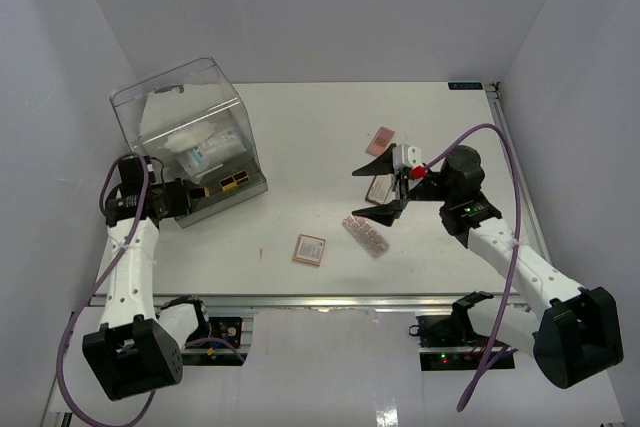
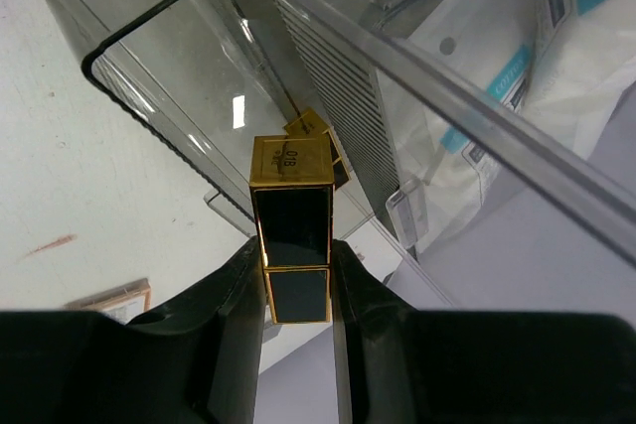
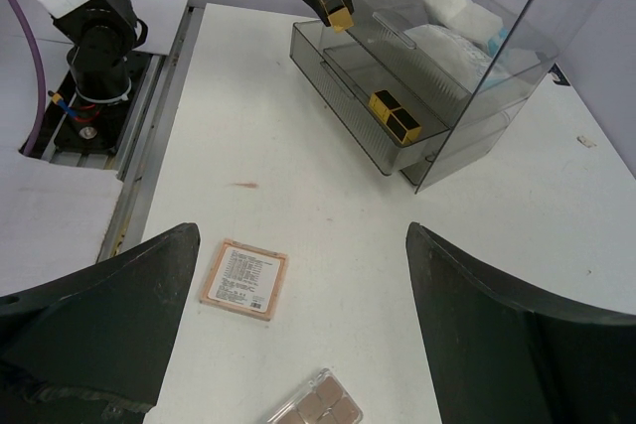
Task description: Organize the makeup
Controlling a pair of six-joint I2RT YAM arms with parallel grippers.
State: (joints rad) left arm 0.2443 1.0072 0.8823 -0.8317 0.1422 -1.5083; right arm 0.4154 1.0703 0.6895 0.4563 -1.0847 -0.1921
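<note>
At the far left of the surface (image 1: 300,117), the left claw (image 2: 298,280) is clamped on a black-gold case (image 2: 290,211). It grips the case by its lower half, right at the pulled-out drawer (image 3: 343,81) of the big clear box (image 1: 185,97). From where I stand, the case hangs just over the drawer's left end and is not yet set down. A second black-gold case (image 3: 396,114) already lies further along in that drawer, and white sachets with blue print (image 2: 556,7) sit in the box above it.

Over on the right, the right claw (image 1: 384,188) hovers with its jaws spread wide and nothing in them, above a brownish palette (image 1: 376,190). Loose around it are a pink palette (image 1: 382,138) on the far side, a pink multi-pan strip (image 1: 366,235) on the near side, and a square palette (image 1: 309,248) nearer the middle.

I'd say the step in hand is stowing the held case. Next, the left claw needs to lower it past the drawer's rim, lay it beside the other case without knocking that one, and let go. The flat pieces on the right look harder, since the wide jaws must catch thin edges lying flush on the surface
</note>
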